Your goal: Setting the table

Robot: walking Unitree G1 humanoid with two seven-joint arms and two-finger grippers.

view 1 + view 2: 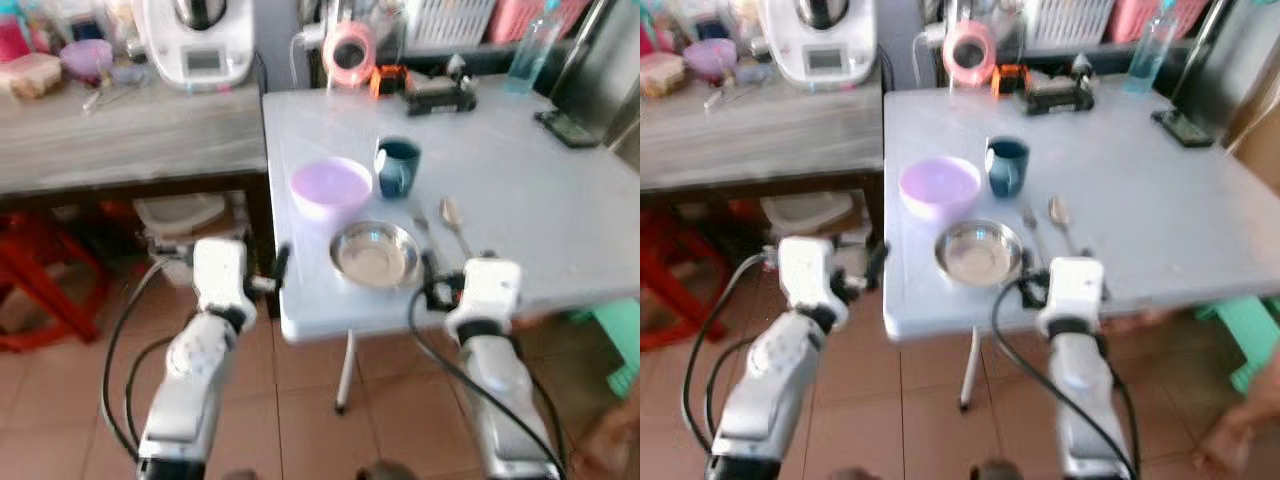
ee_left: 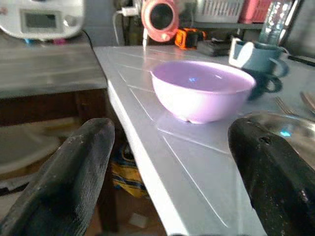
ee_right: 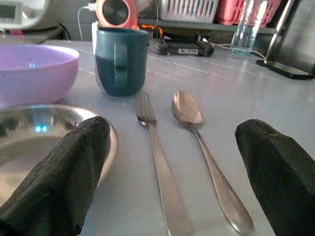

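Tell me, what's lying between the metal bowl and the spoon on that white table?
A fork lies between the metal bowl and the spoon, parallel to the spoon, on the white table. The right wrist view shows it best.

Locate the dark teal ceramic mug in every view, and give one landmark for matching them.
Left eye view: dark teal ceramic mug, table centre.
Right eye view, behind the steel bowl.
Left wrist view, behind the bowl.
Right wrist view, above the fork.
Landmark: lilac plastic bowl, beside it.
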